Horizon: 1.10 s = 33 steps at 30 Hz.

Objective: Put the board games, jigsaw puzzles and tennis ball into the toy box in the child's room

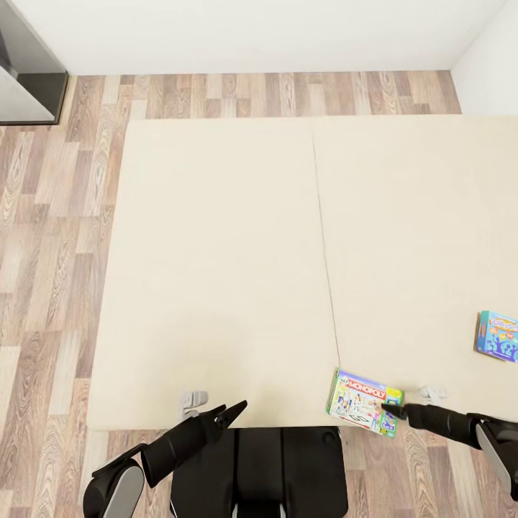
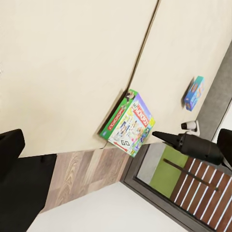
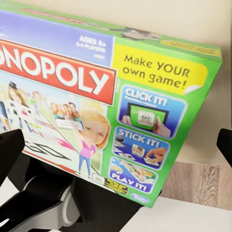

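A green Monopoly board game [image 1: 363, 410] lies flat at the near edge of the cream bed [image 1: 216, 273]. It overhangs that edge slightly. My right gripper [image 1: 392, 411] is at the box's right end, open. In the right wrist view its dark fingers [image 3: 9, 150] stand wide apart on either side of the Monopoly box [image 3: 111, 101]. A second, blue board game [image 1: 498, 336] lies further right on the bed. My left gripper [image 1: 232, 413] hangs open and empty at the bed's near edge. Its camera sees the Monopoly box [image 2: 128, 123] and the blue box [image 2: 194, 93].
Wood-plank floor [image 1: 50, 237] runs along the bed's left side and far end. A dark cabinet [image 1: 29, 79] stands at the far left by the white wall. A seam [image 1: 324, 252] splits the bed top in two. My dark base [image 1: 280, 467] is against the bed's near edge.
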Tool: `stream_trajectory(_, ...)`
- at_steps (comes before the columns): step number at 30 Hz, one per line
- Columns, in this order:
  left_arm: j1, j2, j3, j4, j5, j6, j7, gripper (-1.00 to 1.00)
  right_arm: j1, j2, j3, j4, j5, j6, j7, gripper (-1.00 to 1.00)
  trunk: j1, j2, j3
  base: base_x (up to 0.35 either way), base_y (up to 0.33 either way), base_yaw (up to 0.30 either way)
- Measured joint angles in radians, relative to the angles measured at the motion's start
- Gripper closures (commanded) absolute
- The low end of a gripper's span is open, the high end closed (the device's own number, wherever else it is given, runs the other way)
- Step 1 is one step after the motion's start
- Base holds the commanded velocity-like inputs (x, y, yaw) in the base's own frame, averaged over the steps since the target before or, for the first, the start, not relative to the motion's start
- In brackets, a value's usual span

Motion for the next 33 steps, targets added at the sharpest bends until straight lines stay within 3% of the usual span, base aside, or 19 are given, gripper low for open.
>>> stream_trajectory(24, 0.0, 0.0, 0.002, 0.001, 0.0, 0.0, -0.001, -1.0, -0.015, -0.001, -0.001, 0.0, -0.001, 0.0, 0.0, -1.0, 0.0, 0.0, 0.0, 0.0, 0.002, 0.0)
stream_trajectory(33, 0.001, 0.0, 0.003, 0.001, 0.002, 0.0, -0.003, -1.0, -0.016, -0.001, 0.0, 0.0, -0.002, 0.0, 0.0, -1.0, 0.0, 0.0, 0.0, 0.0, 0.12, 0.0)
